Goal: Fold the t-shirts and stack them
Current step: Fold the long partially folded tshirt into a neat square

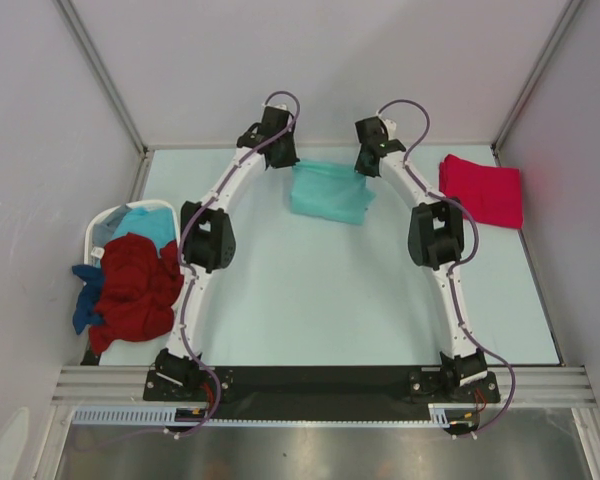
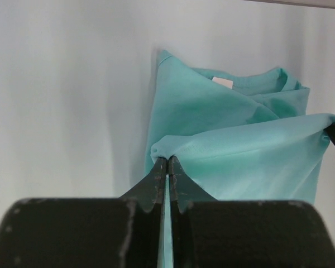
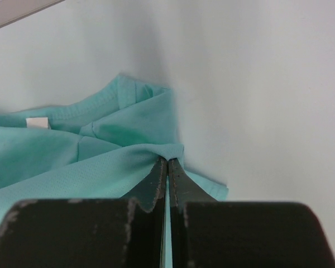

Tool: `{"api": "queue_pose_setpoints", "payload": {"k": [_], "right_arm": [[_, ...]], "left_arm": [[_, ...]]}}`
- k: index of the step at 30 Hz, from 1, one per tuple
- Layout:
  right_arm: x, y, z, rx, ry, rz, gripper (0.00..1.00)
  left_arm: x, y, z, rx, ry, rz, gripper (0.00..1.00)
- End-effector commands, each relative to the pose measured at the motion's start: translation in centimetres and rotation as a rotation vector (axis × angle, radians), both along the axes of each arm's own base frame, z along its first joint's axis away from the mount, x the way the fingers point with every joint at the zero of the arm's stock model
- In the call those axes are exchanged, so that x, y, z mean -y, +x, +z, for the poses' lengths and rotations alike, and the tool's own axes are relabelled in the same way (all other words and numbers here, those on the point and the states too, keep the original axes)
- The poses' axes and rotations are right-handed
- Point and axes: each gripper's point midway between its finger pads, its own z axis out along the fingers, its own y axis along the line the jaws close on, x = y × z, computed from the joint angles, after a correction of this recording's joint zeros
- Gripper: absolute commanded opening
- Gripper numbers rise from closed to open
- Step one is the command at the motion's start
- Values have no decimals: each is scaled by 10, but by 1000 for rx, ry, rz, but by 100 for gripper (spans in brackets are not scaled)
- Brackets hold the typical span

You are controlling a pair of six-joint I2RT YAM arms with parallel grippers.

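Light teal t-shirt (image 1: pixel 327 192) sits at the far middle of the table (image 1: pixel 310 300), between the two arms, with part of it flat on the surface and one edge raised. In the overhead view it reads as a rough rectangle, wider at the far side.

The left gripper (image 2: pixel 167 162) has its jaws pressed together on one corner of the raised edge, and a small pucker of cloth bunches right at the tips. The right gripper (image 3: pixel 167 162) pinches the opposite corner in the same way, its jaws tight on a fold of teal fabric. The held edge runs between the two as a fairly taut band above the lower layer. Under it, both wrist views show the collar and a small white label (image 2: pixel 223 82) (sewn inside the neckline), with some creases beside them.

A bright pinkish-red t-shirt (image 1: pixel 482 190) lies folded at the far right of the table, well apart from the teal one. On the left edge stands a white laundry basket (image 1: pixel 105 222). A light blue t-shirt (image 1: pixel 150 225) is bunched inside it. A crumpled dark red t-shirt (image 1: pixel 135 290) spills over its near rim, and a blue t-shirt (image 1: pixel 83 305) hangs out beside that.
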Motion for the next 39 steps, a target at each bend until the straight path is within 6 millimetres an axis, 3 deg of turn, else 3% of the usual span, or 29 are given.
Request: {"api": "queue_pose_setpoints", "payload": {"k": [1, 5, 8, 9, 13, 16, 17, 20, 21, 23, 24, 25, 27, 28, 30, 31, 32, 33, 35, 36, 38, 39], "right_arm": [[18, 12, -4, 7, -17, -29, 0], [17, 12, -15, -10, -12, -23, 3], [20, 14, -17, -11, -7, -22, 18], [20, 14, -17, -11, -1, -20, 27], [26, 16, -5, 9, 3, -37, 45], [26, 16, 15, 44, 9, -33, 53], [26, 16, 31, 70, 13, -36, 53], [24, 10, 54, 96, 10, -32, 55], [19, 0, 65, 101, 5, -23, 55], [13, -12, 74, 106, -17, -12, 55], [-1, -22, 97, 144, -15, 11, 55], [-3, -35, 82, 106, -37, 20, 56], [-15, -59, 82, 81, -49, 46, 56], [-17, -67, 79, 67, -53, 45, 56], [-20, -85, 78, 45, -31, 37, 56], [-21, -102, 57, -6, -44, 44, 56], [-22, -108, 51, -11, -44, 47, 56], [-21, -116, 47, -20, -43, 44, 56], [-22, -135, 37, -46, -61, 55, 56], [-21, -140, 35, -54, -66, 54, 56], [-18, -153, 26, -76, -83, 49, 55], [-16, -156, 24, -76, -86, 45, 55]], "left_arm": [[-10, 18, 13, 62, -1, 8, 11], [-13, 21, 9, 59, 1, 22, 27], [-16, 22, 10, 63, 5, 32, 35], [-16, 21, 10, 62, 8, 35, 38], [-21, 22, 22, 82, 14, 57, 46], [-22, 19, 42, 107, 6, 62, 49], [-22, 17, 54, 125, 0, 62, 49], [-18, 7, 67, 126, -5, 49, 50], [-16, 2, 81, 145, -9, 44, 49], [-6, -15, 79, 127, 9, 21, 50], [-2, -23, 95, 149, -2, 9, 49], [1, -32, 83, 119, 10, 1, 49], [12, -44, 91, 128, -7, -18, 49], [16, -53, 74, 88, 2, -31, 49], [20, -66, 63, 51, -5, -36, 49], [19, -82, 50, 13, 9, -42, 49], [20, -87, 44, 9, 12, -45, 49], [14, -102, 19, -41, 44, -41, 49], [15, -115, 29, -3, 31, -53, 49], [7, -128, 10, -40, 51, -53, 50], [3, -134, 14, -23, 45, -49, 50], [-1, -141, 3, -43, 61, -50, 50]]}}
